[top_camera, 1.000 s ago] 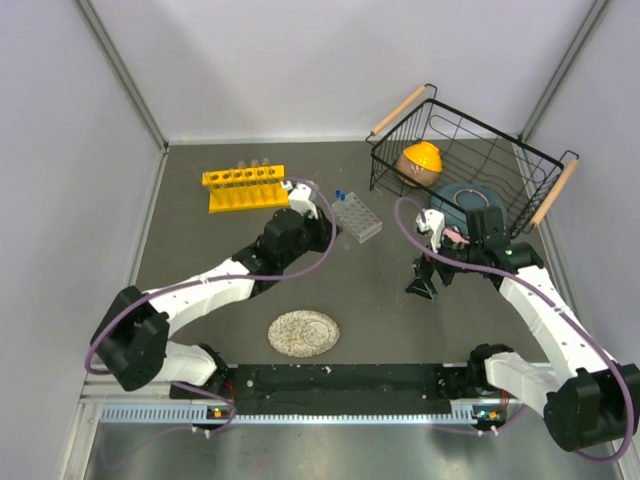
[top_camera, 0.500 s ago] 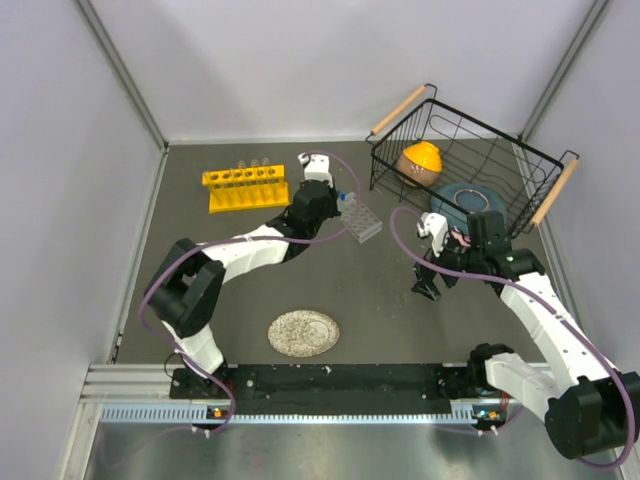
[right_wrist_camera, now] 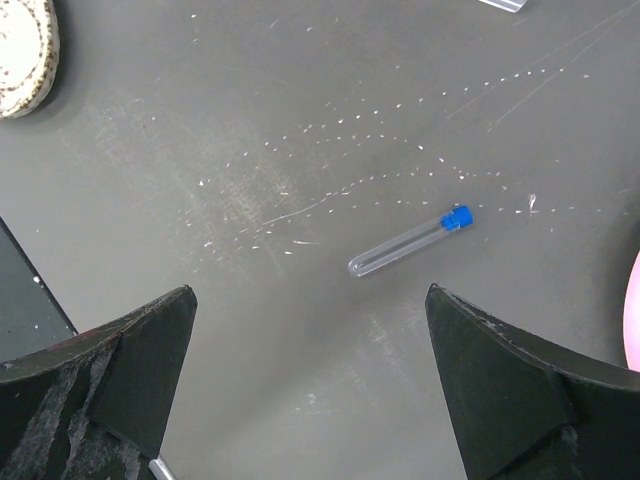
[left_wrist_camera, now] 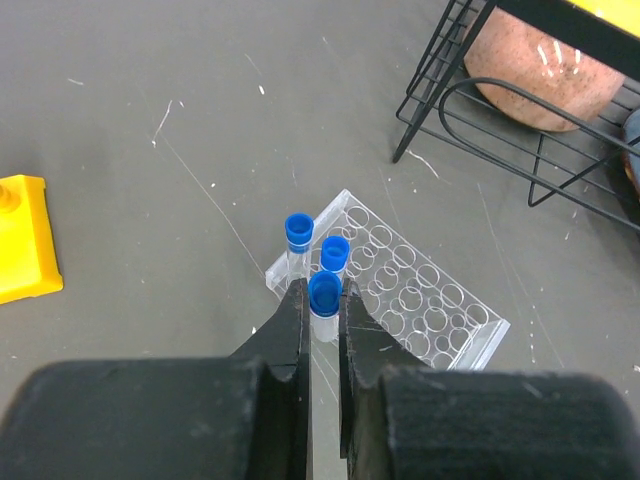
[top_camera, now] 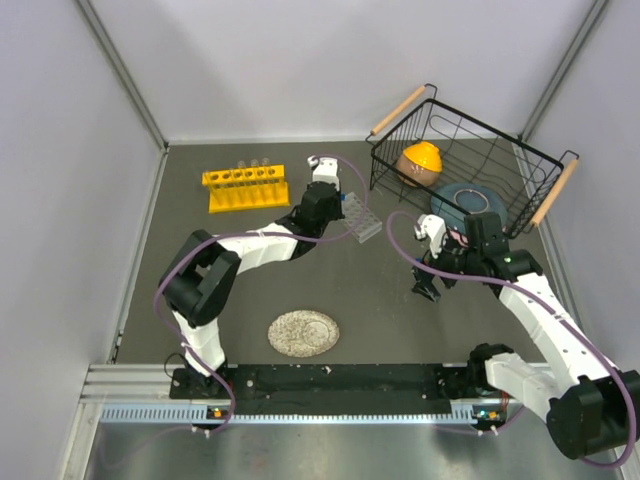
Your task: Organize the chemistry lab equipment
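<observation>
"Blue-capped short clear vial: the left gripper is clamped on it at the cap, holding it upright over the far left corner of the small clear plastic grid rack."

"Why upright?"

"So it can go straight down into a hole, I'd judge. Two more blue-capped vials stand in that corner just beyond it, so the fingers have little room there. I cannot tell whether its base has entered a hole."

"And the other arm?"

"The right gripper is spread wide and holds nothing. It hovers over a loose blue-capped vial lying on its side on the dark grey tabletop. That looks like the next pick."

"What else is around?"

"A yellow six-hole tube rack with thin glass test tubes sits left of the grid rack, apart from it. A black wire basket with wooden handles stands close on the right, its wall near the rack's far end; that is the thing to mind. A round speckled plate lies near the arms' bases, well apart from the racks."
</observation>
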Controlling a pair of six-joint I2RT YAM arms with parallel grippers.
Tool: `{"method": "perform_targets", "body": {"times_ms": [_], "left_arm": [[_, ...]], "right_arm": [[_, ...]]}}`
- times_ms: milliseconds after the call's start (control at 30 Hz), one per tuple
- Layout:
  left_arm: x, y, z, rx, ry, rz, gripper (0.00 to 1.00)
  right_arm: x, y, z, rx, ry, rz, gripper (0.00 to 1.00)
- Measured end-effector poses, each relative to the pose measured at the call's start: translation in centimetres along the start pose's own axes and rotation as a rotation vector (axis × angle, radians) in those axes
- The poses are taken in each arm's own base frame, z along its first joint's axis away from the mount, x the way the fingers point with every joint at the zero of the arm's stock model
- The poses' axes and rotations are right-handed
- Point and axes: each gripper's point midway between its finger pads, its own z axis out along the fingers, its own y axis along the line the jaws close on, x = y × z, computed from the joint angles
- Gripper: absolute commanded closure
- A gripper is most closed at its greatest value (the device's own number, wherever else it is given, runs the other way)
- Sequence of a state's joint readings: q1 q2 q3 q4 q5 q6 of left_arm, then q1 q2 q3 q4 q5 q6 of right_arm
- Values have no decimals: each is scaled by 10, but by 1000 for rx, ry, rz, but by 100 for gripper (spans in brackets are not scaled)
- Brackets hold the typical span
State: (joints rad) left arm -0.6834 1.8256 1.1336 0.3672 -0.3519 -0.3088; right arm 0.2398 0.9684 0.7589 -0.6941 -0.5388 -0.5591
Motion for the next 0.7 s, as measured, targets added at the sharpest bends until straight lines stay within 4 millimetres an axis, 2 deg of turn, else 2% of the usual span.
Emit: {"method": "perform_targets", "body": {"times_ms": [200, 433, 700], "left_arm": [[12, -4, 6, 17, 27, 9, 100], [12, -13, 9, 36, 26, 11, 100], [22, -18, 14, 39, 43, 33, 100]], "right_arm": [[-1, -1, 1, 4, 2, -9, 1], [0, -1, 2, 8, 8, -20, 1], [0, -2, 3, 13, 12, -23, 1]]}}
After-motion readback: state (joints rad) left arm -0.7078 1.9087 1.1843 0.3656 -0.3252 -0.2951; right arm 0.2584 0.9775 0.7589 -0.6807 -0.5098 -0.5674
